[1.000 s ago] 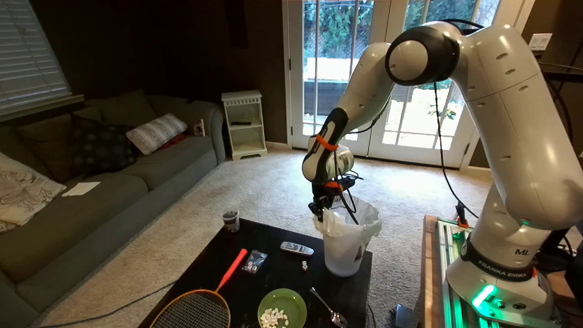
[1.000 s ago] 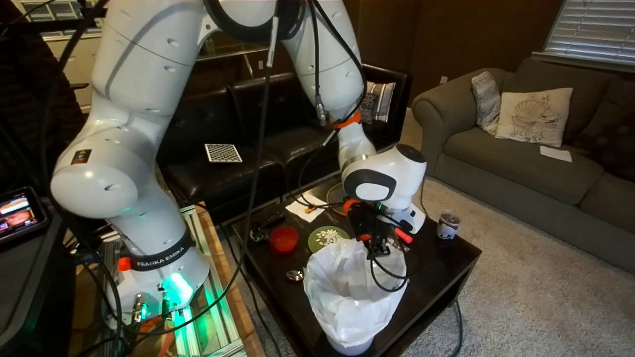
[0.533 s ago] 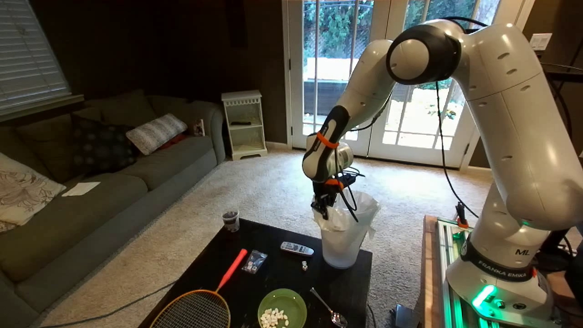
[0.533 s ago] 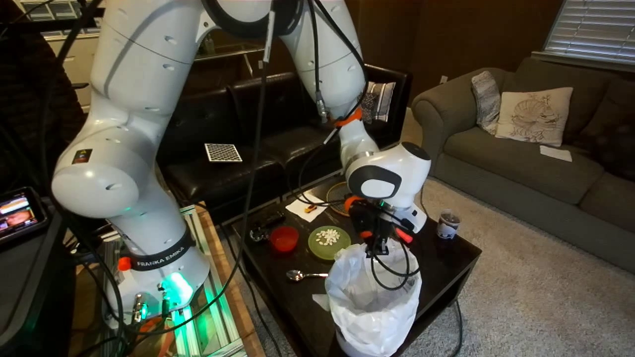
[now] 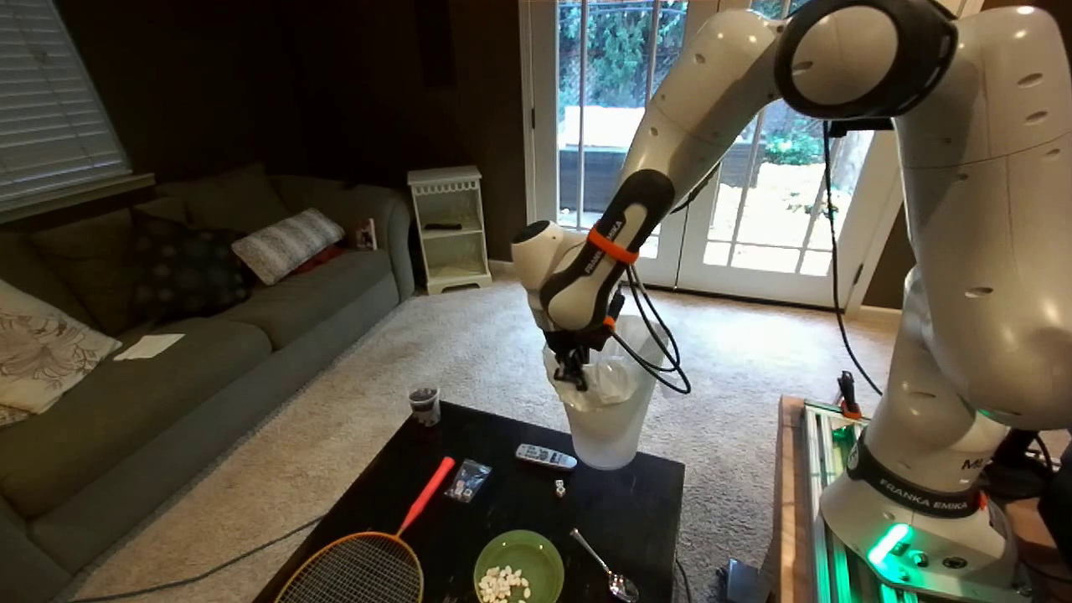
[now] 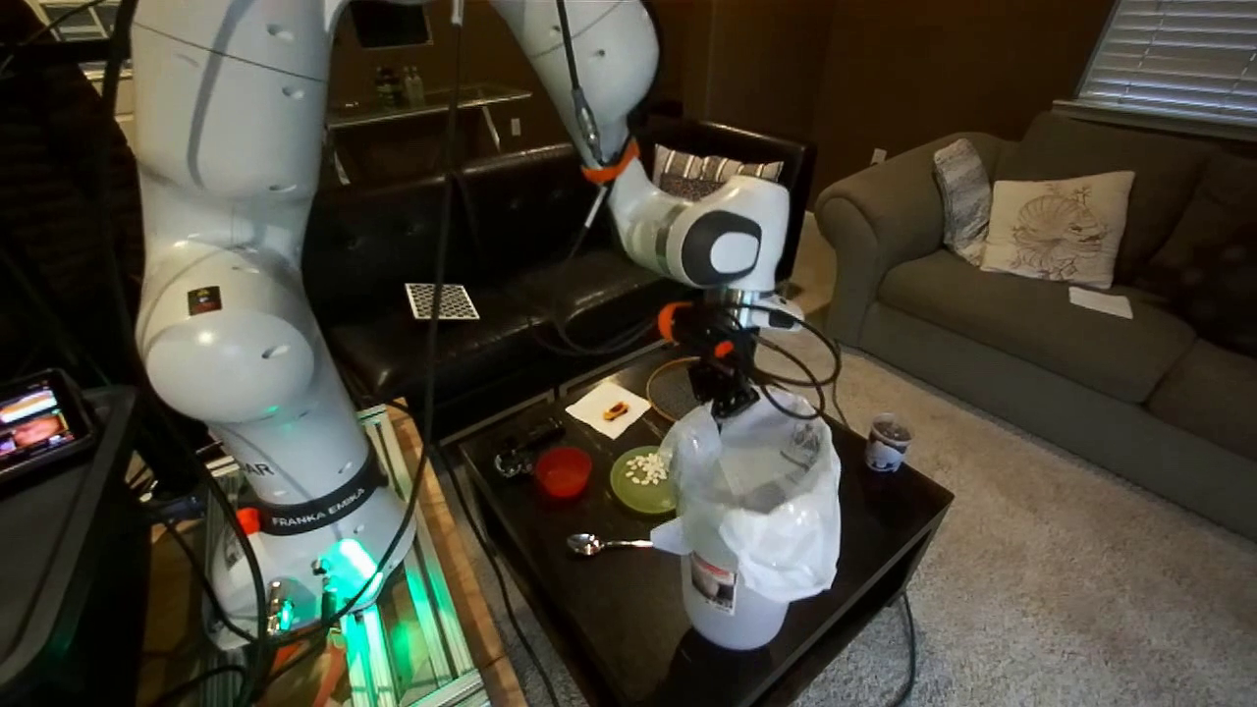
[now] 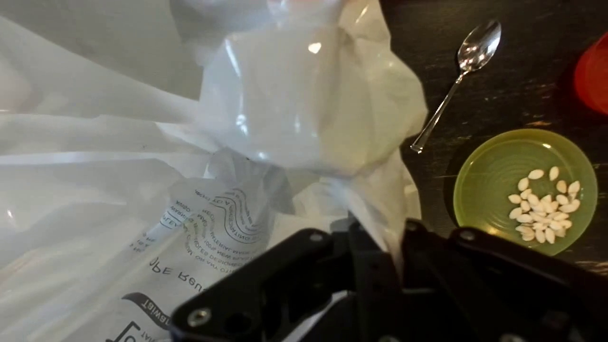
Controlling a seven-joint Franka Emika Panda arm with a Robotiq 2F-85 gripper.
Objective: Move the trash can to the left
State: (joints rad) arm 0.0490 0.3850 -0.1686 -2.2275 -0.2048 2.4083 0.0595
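The trash can (image 5: 610, 431) is a white bin with a crinkled plastic liner over its rim. It stands roughly upright over the far right corner of the dark table, beside the remote. In an exterior view its printed label shows on the bin (image 6: 737, 599). I cannot tell whether its base touches the table. My gripper (image 5: 578, 381) is at the rim, pointing down. In the wrist view the gripper's fingers (image 7: 387, 242) are closed with folded liner and rim between them. The white liner (image 7: 294, 109) fills much of that view; the bin's bottom is hidden there.
On the table (image 5: 636, 528) are a remote (image 5: 546, 456), a small die-like piece (image 5: 560, 488), a spoon (image 5: 603, 565), a green bowl (image 5: 540, 553) of white pieces, a racket (image 5: 427, 496) and a cup (image 5: 425, 406). A red bowl (image 6: 563, 473) also stands there.
My gripper and the trash can have moved together, away from the table's near right edge toward the remote. The can has turned, so its label faces an exterior camera. The arm has risen.
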